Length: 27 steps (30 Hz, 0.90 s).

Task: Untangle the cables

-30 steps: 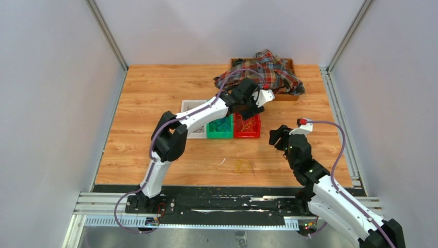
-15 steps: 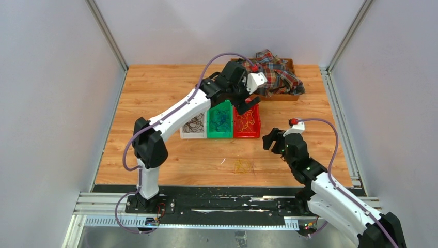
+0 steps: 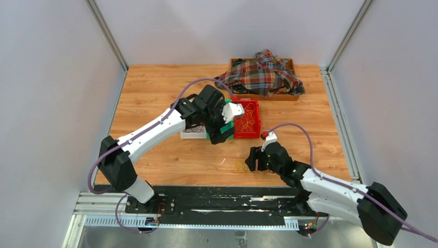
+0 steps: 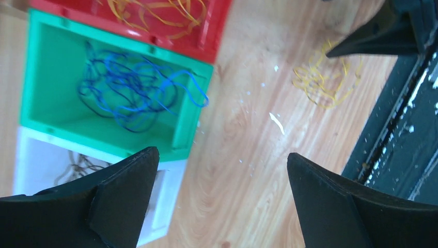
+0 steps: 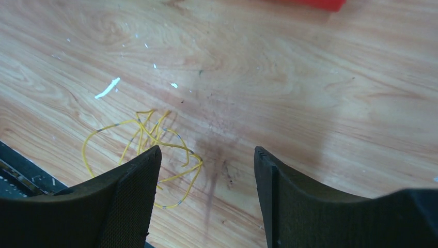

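Left claw [image 4: 219,155]: your jaws stood spread wide and held nothing, hanging over the near edge of the bins.
Right claw [image 5: 206,150]: your jaws were also well apart and empty, low over the table [image 3: 155,93].
Loose yellow cable [image 5: 147,147]: it lay flat on the wood at 9 o'clock from the right claw's gap in the wrist view, partly hidden behind one finger. It was not gripped, and you could not tell whether the finger touched it.
Top view: the same cable sat just beside the right claw, at its 8 o'clock.
From the left claw: it lay at 1 o'clock, well apart.
Blue cables [image 4: 134,90]: bundled in the green bin [image 4: 36,67], at 10 o'clock from the left claw's gap.
Yellow cables [image 3: 247,118]: in the red bin [image 3: 256,133].
Dark cables [image 4: 77,165]: in the white bin [image 4: 26,160], mostly hidden.
Far edge: a plaid cloth [image 3: 263,75] lay at the table's 1 o'clock.
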Available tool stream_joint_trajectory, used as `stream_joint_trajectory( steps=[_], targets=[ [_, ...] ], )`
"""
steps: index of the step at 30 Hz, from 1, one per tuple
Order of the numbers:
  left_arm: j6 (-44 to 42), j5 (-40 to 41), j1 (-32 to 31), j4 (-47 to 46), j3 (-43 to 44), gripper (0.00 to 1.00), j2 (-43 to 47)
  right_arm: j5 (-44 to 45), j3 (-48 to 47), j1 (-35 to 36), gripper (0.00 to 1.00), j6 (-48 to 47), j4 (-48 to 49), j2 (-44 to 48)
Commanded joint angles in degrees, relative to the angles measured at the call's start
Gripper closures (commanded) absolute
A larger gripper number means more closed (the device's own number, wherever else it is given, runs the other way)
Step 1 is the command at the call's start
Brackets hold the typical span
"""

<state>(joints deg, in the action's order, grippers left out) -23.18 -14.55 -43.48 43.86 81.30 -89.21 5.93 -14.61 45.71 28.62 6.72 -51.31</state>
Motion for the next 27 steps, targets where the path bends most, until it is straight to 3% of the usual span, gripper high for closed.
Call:
stream_joint_trajectory(
  steps=[1,6,10,16,22,27],
  targets=[
    [-1.5,-3.3,0.5,1.2,-4.0,0.00,3.4,-4.8,-1.4,1.6,0.35,-3.5,7.1,-6.8],
    [-3.6,-6.1,1.0,4.8,-5.2,0.02,5.0,-11.0,-4.3,1.5,0.40,-6.5,9.6,-13.9],
    [-4.2,-5.4,2.6,5.3,-6.2,0.04,6.1,-11.9,-5.6,1.5,0.54,-7.0,9.4,-16.2],
    [-4.5,-4.8,5.6,5.5,-6.8,0.06,8.1,-10.2,-8.0,1.3,0.98,-7.2,4.6,-13.0],
    [-5.7,-1.8,6.3,5.9,-7.2,0.07,10.1,-11.6,-12.8,-3.0,0.99,-4.1,1.6,-4.6],
    [-4.7,-0.3,6.9,7.4,-5.0,0.03,10.5,-13.0,-19.4,-9.6,0.99,-5.4,-1.2,-3.0]
  ],
)
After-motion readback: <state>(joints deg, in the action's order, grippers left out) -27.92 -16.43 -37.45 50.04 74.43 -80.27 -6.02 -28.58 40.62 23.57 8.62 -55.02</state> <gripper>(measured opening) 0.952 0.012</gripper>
